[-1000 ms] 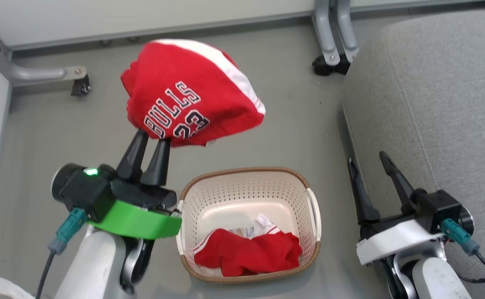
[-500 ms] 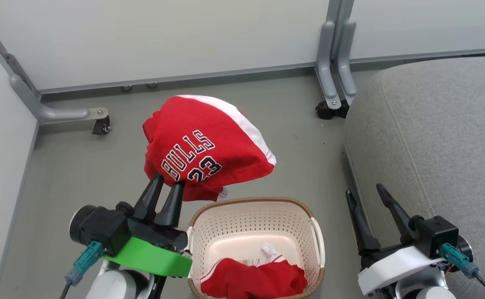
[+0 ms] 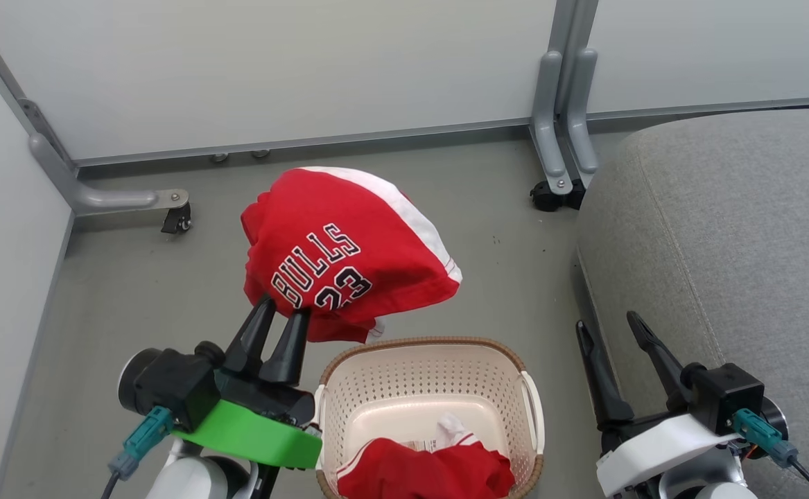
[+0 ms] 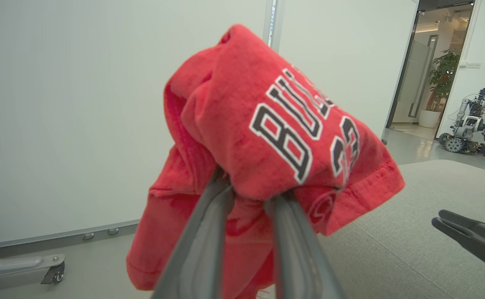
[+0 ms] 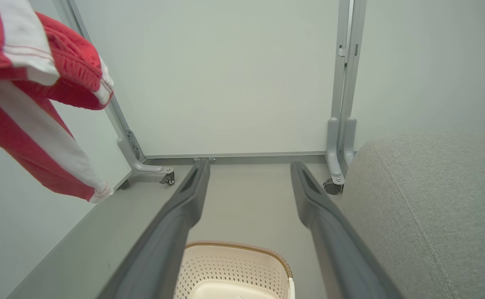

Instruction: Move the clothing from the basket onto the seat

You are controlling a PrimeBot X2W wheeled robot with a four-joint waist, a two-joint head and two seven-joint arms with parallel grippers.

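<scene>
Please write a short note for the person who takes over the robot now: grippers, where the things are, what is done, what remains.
Left gripper: shut on the Bulls piece, held in the air above the floor, beyond the basket.
Right gripper: open, holds nothing, beside the seat.
Red piece: in the basket.
Done: Bulls piece lifted out.
Left to do: lay it on the seat, then move the red piece too.

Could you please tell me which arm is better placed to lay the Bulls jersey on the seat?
Left: the left tool grips the jersey, lifted clear of the basket. The right tool stands open and empty beside the seat.
</scene>
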